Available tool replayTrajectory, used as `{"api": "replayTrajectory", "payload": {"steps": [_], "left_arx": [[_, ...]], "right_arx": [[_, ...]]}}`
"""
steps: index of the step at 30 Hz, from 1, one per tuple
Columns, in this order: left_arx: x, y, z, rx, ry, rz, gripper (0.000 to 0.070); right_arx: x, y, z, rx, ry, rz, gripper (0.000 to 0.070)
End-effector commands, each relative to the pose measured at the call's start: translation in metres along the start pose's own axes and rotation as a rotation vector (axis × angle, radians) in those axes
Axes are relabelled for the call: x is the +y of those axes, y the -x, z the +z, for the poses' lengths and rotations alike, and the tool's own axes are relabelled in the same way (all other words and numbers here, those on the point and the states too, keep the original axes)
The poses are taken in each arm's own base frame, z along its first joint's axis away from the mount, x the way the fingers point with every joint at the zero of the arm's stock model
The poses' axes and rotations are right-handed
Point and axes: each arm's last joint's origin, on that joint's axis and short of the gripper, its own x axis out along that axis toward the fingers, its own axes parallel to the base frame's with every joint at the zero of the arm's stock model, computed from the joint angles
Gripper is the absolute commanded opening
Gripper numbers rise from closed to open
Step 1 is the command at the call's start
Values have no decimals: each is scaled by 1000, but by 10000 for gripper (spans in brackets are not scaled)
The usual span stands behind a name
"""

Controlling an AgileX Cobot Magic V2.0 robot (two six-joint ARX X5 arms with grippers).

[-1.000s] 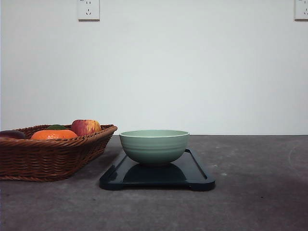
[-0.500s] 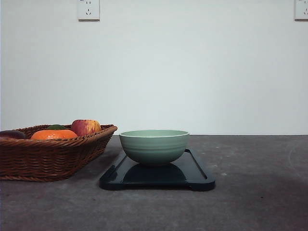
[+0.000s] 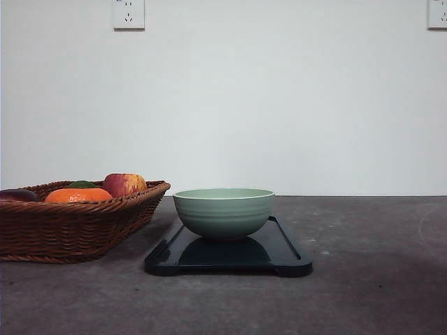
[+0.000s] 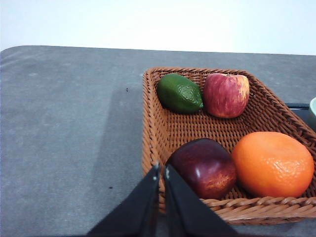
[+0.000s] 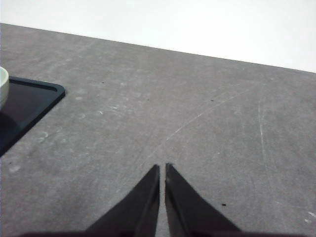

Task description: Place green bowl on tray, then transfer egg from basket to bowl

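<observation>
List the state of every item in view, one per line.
green bowl: upright on tray, looks empty
tray: flat on table
basket: holds lime, two apples, orange; no egg seen
left end effector: shut, empty
right end effector: shut, empty

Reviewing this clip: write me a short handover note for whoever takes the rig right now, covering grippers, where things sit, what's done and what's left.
Left gripper: shut, empty, hanging at the near rim of the brown woven wicker basket.
Right gripper: shut, empty, over bare grey table beside the tray.
Done: the pale sage-green ceramic bowl sits on the glossy black rectangular tray.
Basket holds a green lime, a red-yellow apple, a dark red apple and an orange. I see no egg among them.
Left: the egg transfer; find the egg first.
</observation>
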Motion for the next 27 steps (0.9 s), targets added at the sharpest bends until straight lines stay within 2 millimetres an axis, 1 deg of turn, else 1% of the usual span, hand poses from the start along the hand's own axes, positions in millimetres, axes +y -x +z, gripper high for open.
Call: {"api": "replayTrajectory", "payload": {"steps": [1, 27], "left_arx": [[0, -2, -7, 23, 1, 4, 8], [0, -2, -7, 23, 1, 4, 8]], "right_arx": [[0, -1, -1, -3, 4, -3, 13], [0, -1, -1, -3, 4, -3, 13]]}}
